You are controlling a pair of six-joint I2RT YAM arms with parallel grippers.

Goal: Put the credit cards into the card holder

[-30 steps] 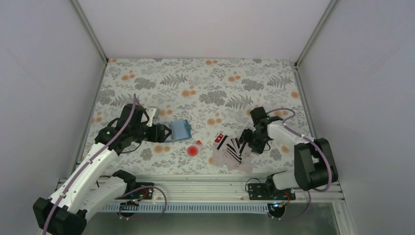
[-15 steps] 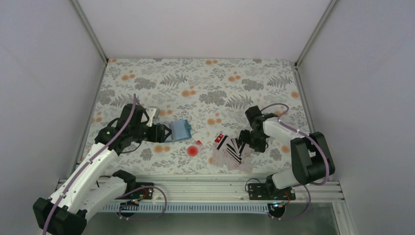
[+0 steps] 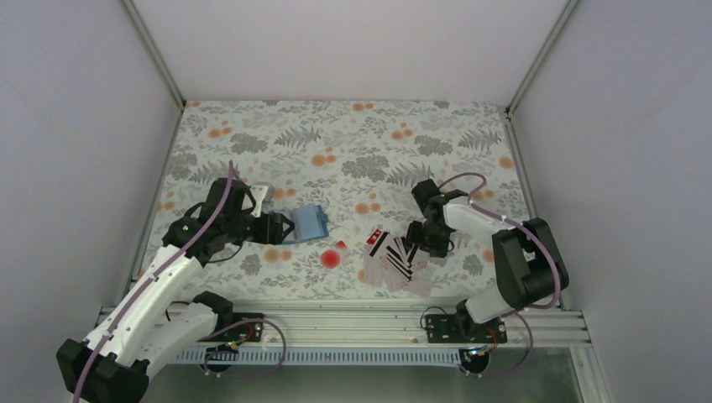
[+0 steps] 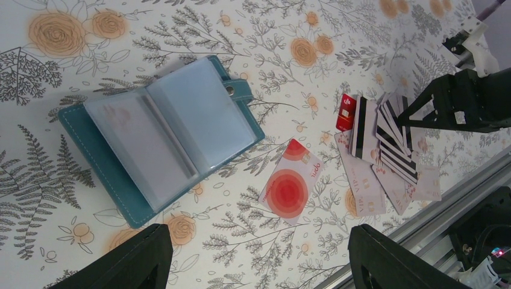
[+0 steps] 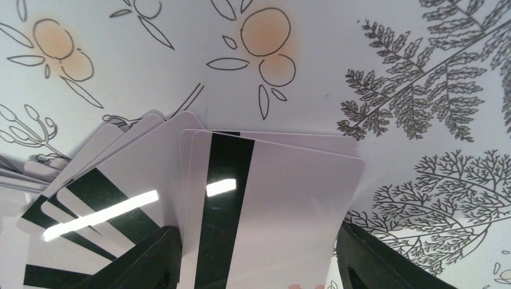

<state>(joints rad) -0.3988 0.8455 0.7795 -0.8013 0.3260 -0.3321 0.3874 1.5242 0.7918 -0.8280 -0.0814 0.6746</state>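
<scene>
- Credit cards (image 3: 395, 256) lie fanned in an overlapping pile at 5 o'clock from the table's middle in the top view. None is in the card holder (image 3: 311, 222) yet.
- The card holder lies open, sleeves up, toward 10 o'clock from the pile and well apart from it.
- Your left gripper (image 3: 288, 227) hangs at its 9 o'clock edge, jaws wide and empty.
- Your right gripper (image 3: 417, 242) sits low at the pile's 2 o'clock corner, fingers either side of the top striped card (image 5: 271, 205). Whether they pinch it, I cannot tell.
- Take only that one card: close squarely on its edges, lift slowly, and check that no neighbour rides along.
</scene>
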